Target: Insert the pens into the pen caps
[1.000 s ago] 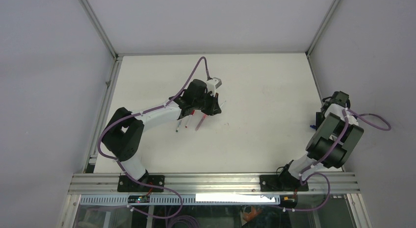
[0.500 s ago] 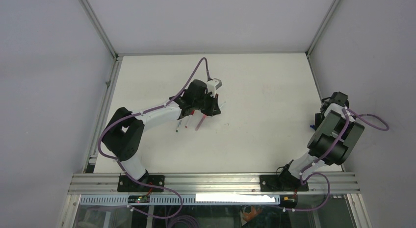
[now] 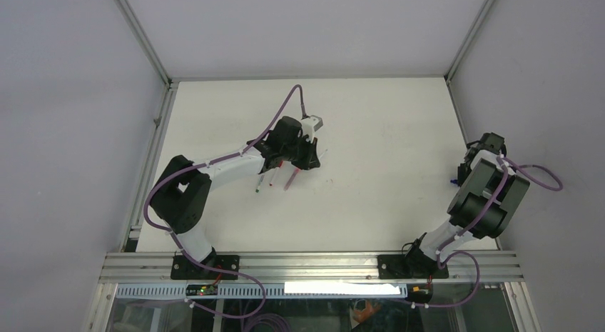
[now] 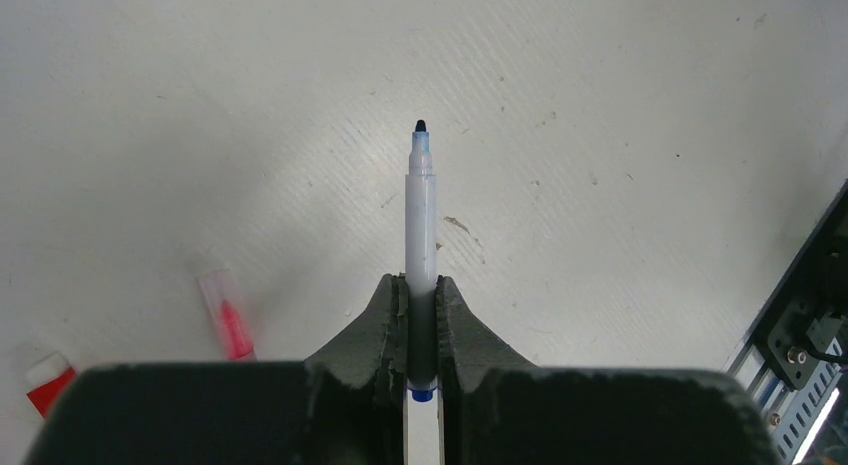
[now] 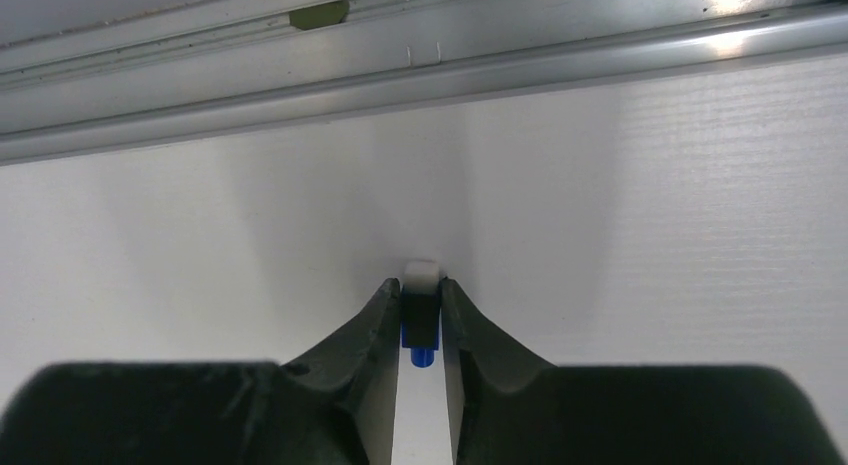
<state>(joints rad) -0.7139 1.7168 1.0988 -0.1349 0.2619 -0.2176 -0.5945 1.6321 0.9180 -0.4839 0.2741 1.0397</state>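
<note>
the left gripper (image 4: 421,285) pinches the blue pen (image 4: 421,215) near its tail, its barrel, likely light, stiff and slick, pointing nib-out over the table (image 4: 650,135), and at the table's right edge the right gripper (image 5: 421,287) pinches the tiny blue cap (image 5: 420,335), probably slippery, best held mid-body.

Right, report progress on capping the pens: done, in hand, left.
Done: capped pens lie on the table by the left gripper. In hand: the left gripper clamps a white-barrelled, blue-tipped marker pen, tip bare; the right gripper pinches a short blue plastic cap at the right edge of the white table. Left: joining those two.
</note>
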